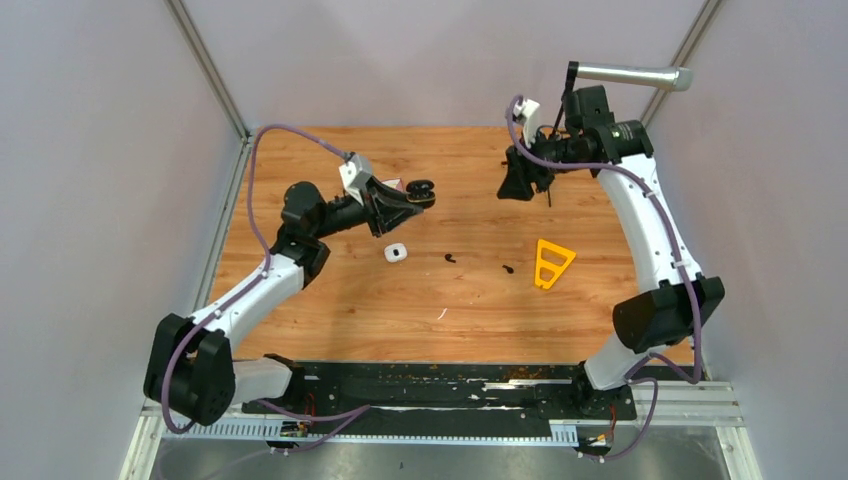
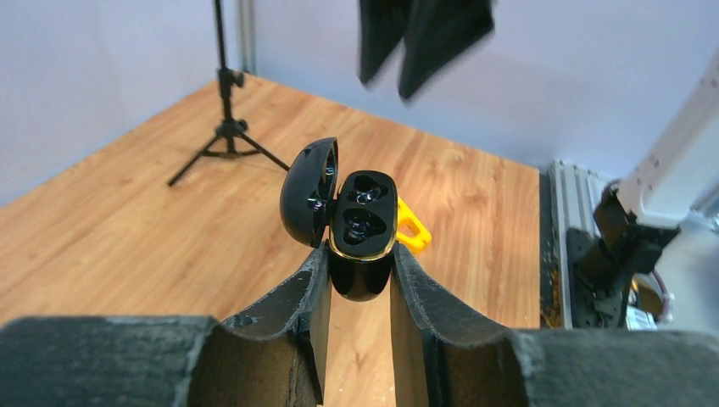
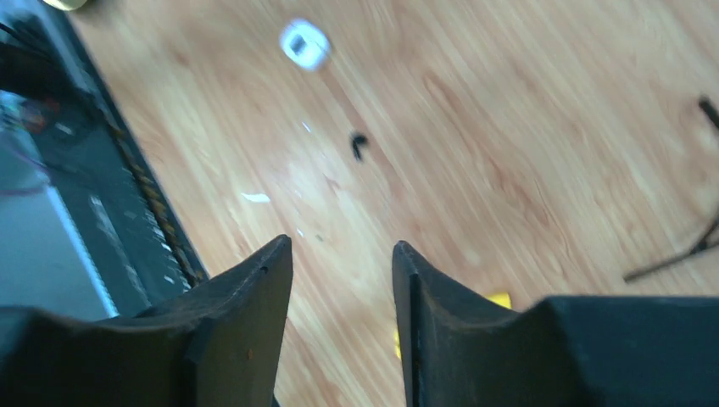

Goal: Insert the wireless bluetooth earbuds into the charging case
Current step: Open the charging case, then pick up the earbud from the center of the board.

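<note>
My left gripper (image 1: pixel 408 200) is shut on an open black charging case (image 1: pixel 421 189) and holds it above the table. In the left wrist view the case (image 2: pixel 363 222) stands between my fingertips with its gold rim and both dark sockets facing up and its lid (image 2: pixel 305 193) swung left; the gripper (image 2: pixel 360 254) pinches its lower body. Two tiny black earbuds (image 1: pixel 450 258) (image 1: pixel 508 268) lie on the wood. One black earbud (image 3: pixel 359 144) shows in the right wrist view. My right gripper (image 1: pixel 522 185) (image 3: pixel 342 246) is open, empty and raised over the far right. No white earbuds show.
A small white squarish case (image 1: pixel 395 252) (image 3: pixel 303 44) lies near the middle. A yellow triangular piece (image 1: pixel 552 262) (image 2: pixel 411 229) lies right of the earbuds. A thin white sliver (image 1: pixel 441 314) (image 3: pixel 254 197) lies nearer. A small black tripod (image 2: pixel 225 127) stands at the back.
</note>
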Motion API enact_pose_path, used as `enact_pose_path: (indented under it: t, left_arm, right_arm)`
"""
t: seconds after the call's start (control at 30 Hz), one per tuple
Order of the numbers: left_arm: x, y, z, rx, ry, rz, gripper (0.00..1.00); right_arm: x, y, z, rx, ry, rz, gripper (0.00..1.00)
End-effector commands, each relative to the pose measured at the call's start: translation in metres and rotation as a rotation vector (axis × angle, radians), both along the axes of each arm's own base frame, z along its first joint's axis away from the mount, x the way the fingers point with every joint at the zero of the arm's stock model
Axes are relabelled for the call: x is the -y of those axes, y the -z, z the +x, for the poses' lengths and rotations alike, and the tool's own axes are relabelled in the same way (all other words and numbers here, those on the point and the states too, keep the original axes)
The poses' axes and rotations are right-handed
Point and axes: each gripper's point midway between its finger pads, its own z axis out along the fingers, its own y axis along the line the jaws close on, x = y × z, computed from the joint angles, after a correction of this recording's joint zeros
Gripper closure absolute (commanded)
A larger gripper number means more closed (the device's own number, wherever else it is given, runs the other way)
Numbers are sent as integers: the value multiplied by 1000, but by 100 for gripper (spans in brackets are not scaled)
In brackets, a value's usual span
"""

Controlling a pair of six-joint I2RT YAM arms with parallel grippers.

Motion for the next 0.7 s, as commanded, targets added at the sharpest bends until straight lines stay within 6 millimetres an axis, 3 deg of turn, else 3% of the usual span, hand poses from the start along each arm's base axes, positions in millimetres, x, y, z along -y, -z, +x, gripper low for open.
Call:
enact_pose_path:
  t: [0.0,0.1,0.2,0.3,0.53,0.67]
  left_arm:
    - [-16,-73,-2,86,-65,-92,100]
    - [-24,-84,-2,109,-97,-81,100]
    - [-30,-82,-2,121,-121,-49,100]
    - [-38,-78,2,129,-140,-21,100]
    - [-44,-90,10,151,-166,-19,100]
    - [-46,-93,11,154,-174,-18,100]
  right_arm:
    - [34,57,14,129,26,-222,59]
    - [40,100,3,33,13,-270,65]
    - [35,127,2,12,-43,-274,68]
    - [28,151,18,90,-129,-312,69]
    - [-4,194,72,184,-286,-397,67]
    - [-17,218,86,211,-346,-442,62]
